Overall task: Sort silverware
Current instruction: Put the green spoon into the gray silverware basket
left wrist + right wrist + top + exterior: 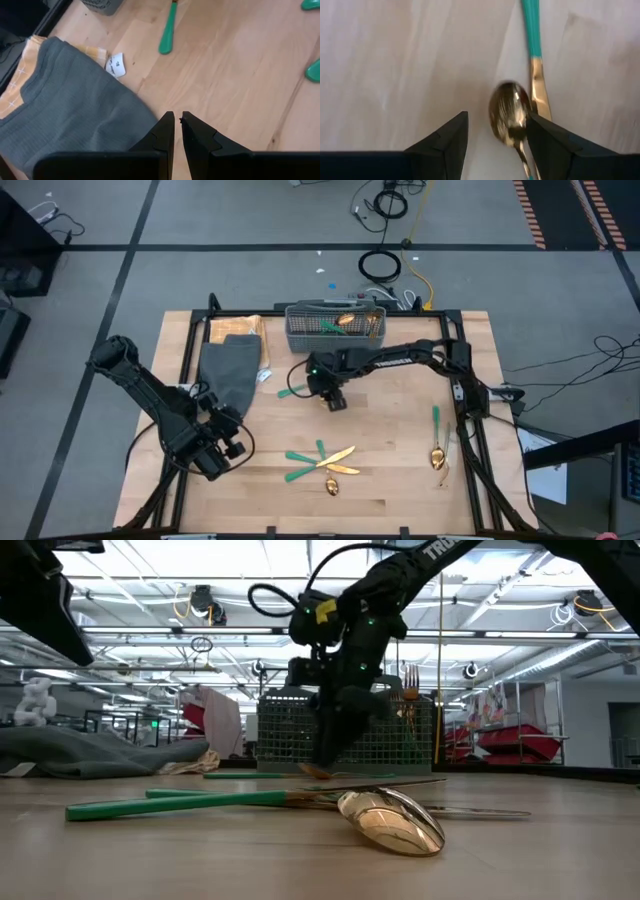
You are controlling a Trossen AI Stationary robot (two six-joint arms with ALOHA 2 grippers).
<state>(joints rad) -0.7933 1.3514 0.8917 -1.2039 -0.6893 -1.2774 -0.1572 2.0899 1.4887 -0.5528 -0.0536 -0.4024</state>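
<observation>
Gold spoon [510, 114] flat on desk [400, 480], between spread fingers of right hand [496, 131], low near basket [335, 328], ready to pinch. Left hand [177, 131] pressed together, waiting beside grey cloth [65, 105].

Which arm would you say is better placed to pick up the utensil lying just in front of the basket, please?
The right arm. Its right gripper hangs open directly over the spoon near the mesh basket, fingers straddling the bowl. The left gripper sits shut near the table's front-left, beside the grey cloth.
</observation>
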